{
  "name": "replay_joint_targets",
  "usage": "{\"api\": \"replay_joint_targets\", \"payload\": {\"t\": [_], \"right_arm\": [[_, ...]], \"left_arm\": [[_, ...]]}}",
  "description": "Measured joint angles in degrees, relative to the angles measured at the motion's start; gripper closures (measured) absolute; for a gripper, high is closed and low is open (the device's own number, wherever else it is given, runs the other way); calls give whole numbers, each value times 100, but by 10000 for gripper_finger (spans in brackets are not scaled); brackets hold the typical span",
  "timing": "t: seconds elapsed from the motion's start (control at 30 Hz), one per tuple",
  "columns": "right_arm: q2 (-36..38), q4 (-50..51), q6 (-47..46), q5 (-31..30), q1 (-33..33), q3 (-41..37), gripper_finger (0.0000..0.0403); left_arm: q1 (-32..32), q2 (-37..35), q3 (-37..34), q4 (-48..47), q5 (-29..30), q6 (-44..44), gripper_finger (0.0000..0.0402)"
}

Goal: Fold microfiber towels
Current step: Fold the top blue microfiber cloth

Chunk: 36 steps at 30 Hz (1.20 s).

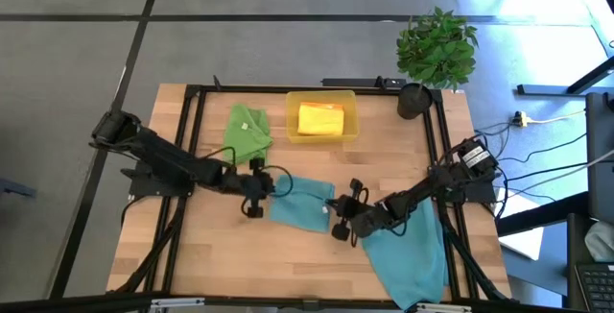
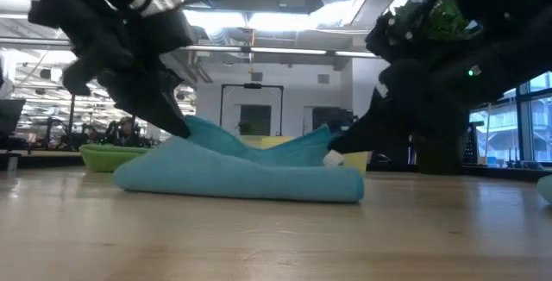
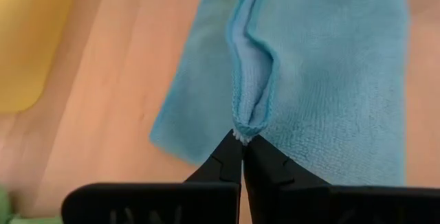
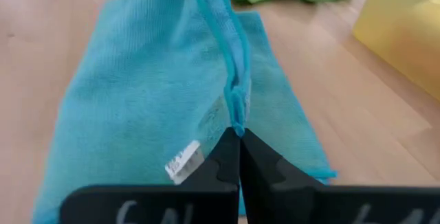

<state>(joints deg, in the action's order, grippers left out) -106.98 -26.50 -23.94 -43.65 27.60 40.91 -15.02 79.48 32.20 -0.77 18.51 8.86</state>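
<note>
Altogether four towels show: two teal, one green [image 1: 247,131], one yellow [image 1: 320,119] in the tray [image 1: 351,121]. Mid-surface, left tool [image 3: 242,138] and right tool [image 4: 237,136] each pinch one teal towel's [image 1: 299,204] opposite ends; the second [image 1: 411,252] lies beside.

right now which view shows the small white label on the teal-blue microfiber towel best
The right wrist view: the small white label lies on the teal-blue microfiber towel, beside the shut right gripper. The low view shows only a white speck. The high and left wrist views do not show it.
</note>
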Motion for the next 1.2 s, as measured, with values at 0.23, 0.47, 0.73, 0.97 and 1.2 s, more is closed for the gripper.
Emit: {"api": "replay_joint_targets", "payload": {"t": [0.23,0.47,0.73,0.97,1.2], "right_arm": [[0,543,-673,-229,-23,0,403],[-2,935,-1293,-374,-24,0,403],[-2,999,-1471,-479,-80,0,400],[-4,1048,-1584,-668,-151,0,382],[-4,1147,-1618,-641,-151,0,338]], "left_arm": [[509,0,-202,342,-287,-357,402],[847,0,-207,361,-346,-547,401],[1131,2,-207,458,-469,-607,398],[1154,2,-207,469,-494,-649,344],[1152,-7,-207,486,-104,-643,314]]}}
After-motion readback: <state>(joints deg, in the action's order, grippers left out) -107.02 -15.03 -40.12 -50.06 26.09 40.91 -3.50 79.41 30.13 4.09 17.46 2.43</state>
